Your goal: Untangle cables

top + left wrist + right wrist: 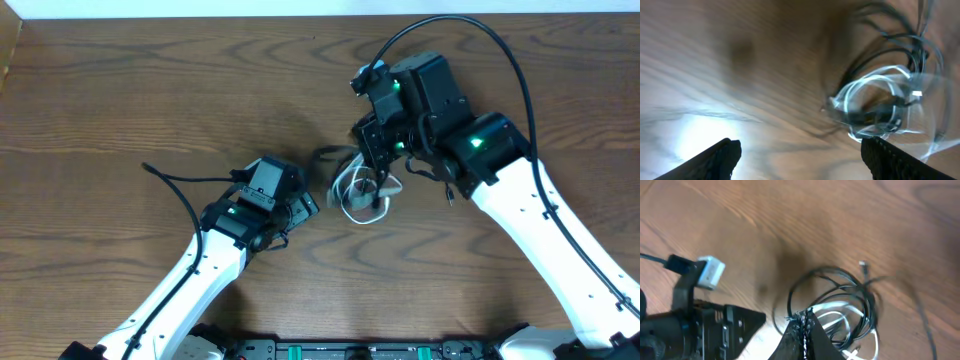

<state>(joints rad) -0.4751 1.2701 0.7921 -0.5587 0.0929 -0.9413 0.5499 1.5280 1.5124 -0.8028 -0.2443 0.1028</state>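
Wooden table (150, 90), dark grain, both arms reaching in from the near edge.

Cables (362, 195): one loose tangle a little right of centre, between the two arms. From overhead, a white cord (340, 190) loops around the left and lower side of the tangle, and black cords (330, 155) trail out at upper left. The right wrist view shows the black cords (830, 272) in overlapping rings around the white cord (837, 307). A small plug end (863, 266) pokes out at the upper right of the rings.

Right end effector (375, 185): directly over the tangle, pointing down into it. In its own wrist view the right end effector (802, 327) has its fingers (799, 340) pressed together with no gap, tips at the left rim of the black loops. Whether a strand is pinched between them cannot be told.

Left end effector (308, 205): just beside the tangle on its left, apart from it and aimed toward it. Its wrist view is blurred, but the left end effector (799, 145) shows both fingers (715, 160) set wide at the bottom corners, with only bare table between them. The cables (875, 105) sit ahead and to the right, the white cord (865, 82) the brightest part.
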